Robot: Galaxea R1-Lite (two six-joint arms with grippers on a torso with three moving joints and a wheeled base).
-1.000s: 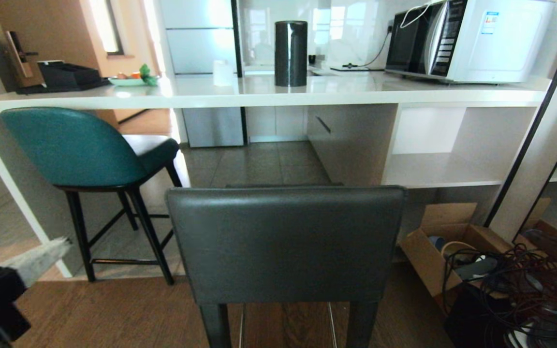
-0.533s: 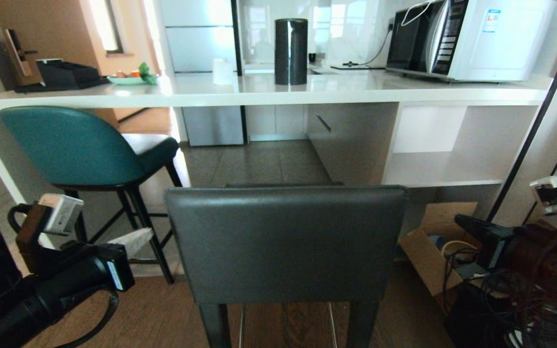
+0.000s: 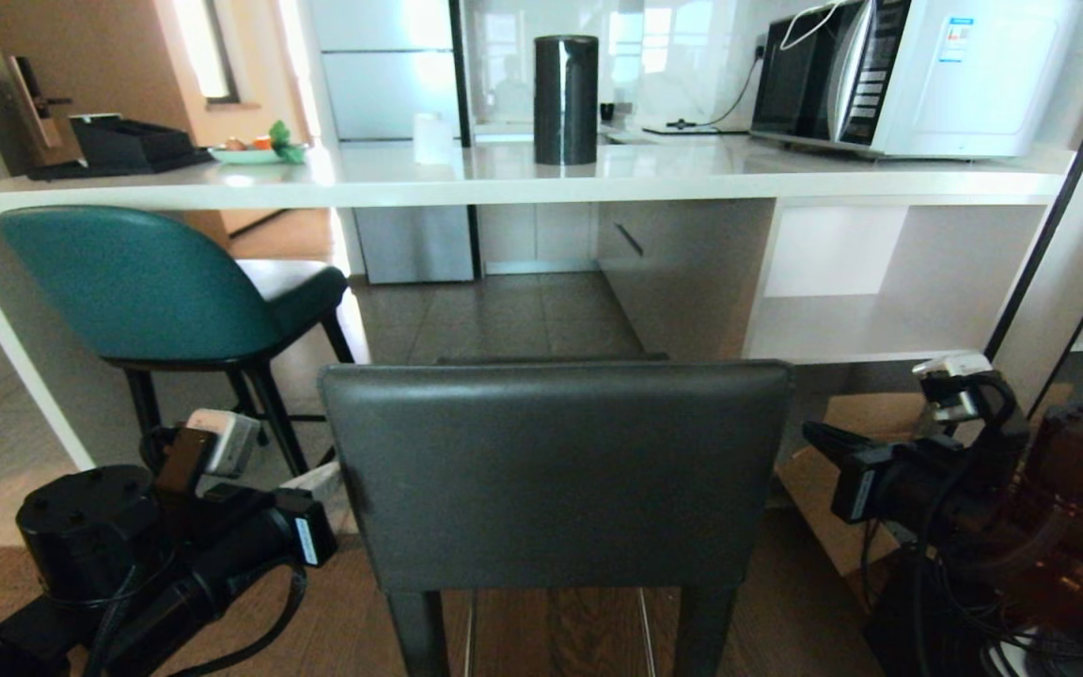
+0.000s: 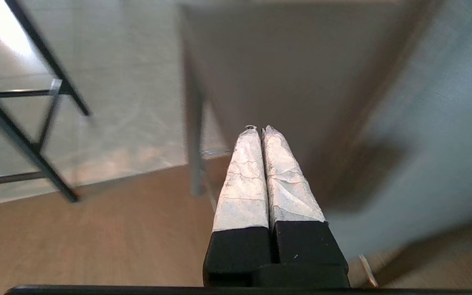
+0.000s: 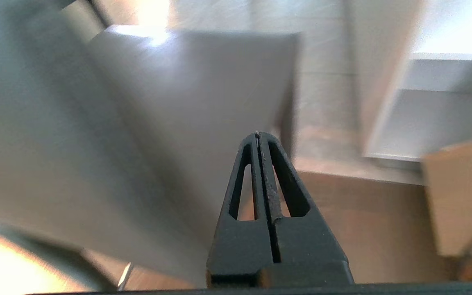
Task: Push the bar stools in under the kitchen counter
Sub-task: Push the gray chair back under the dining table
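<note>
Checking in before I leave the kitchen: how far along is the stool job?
Done: the teal round-backed stool sits partly under the white stone counter. In hand: the shut left gripper and shut right gripper flank the dark grey rectangular-backed stool. Left: that stool stands clear of the counter.

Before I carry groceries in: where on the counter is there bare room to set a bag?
The kitchen counter is bare between the fruit plate and the black canister except for a small white cup, and from the canister to the microwave. Its left end is crowded by the black tray.
</note>
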